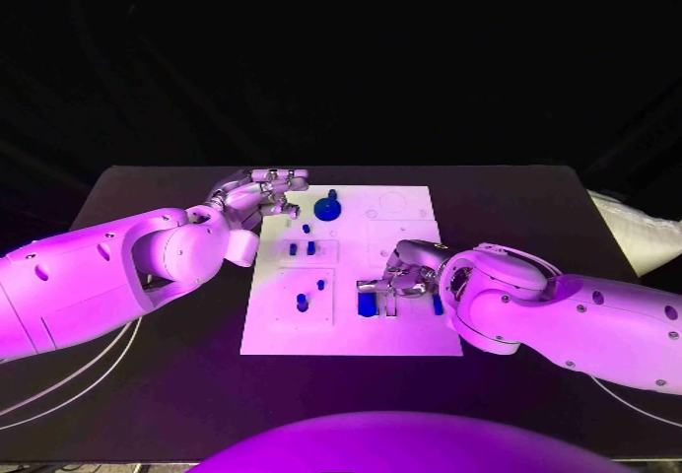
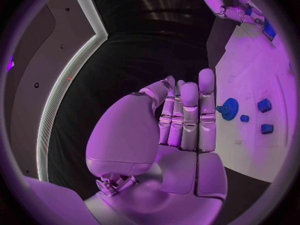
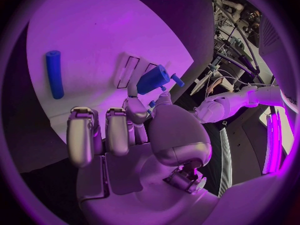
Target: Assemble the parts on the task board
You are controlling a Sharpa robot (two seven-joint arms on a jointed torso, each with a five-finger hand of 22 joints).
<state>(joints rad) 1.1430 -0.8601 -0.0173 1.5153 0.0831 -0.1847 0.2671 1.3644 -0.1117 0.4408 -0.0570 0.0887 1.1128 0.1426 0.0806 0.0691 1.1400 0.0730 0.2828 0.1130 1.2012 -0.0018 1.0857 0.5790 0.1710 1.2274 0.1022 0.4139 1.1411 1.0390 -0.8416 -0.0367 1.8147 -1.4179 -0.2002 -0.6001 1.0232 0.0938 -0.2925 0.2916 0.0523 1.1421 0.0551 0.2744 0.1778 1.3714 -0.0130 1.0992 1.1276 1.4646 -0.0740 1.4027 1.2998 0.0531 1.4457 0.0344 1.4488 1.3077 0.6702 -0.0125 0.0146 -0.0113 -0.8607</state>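
Several small blue pieces already stand in the left half of the white board [image 1: 348,340], which lies mid-worktop, and a blue gear [image 1: 328,208] sits near its far edge. Just beside that gear the left hand [image 1: 263,192] hovers with fingers straight, together and holding nothing. Further right, the right hand [image 1: 402,279] pinches a blue peg [image 3: 153,79] above the slots, so I judge the job partly done, with this peg and a loose blue rod [image 3: 54,74] left.

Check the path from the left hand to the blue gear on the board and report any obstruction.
Nothing visible blocks it. The left hand sits at the task board's far left corner, fingers straight and empty, with bare white plate between it and the blue gear.
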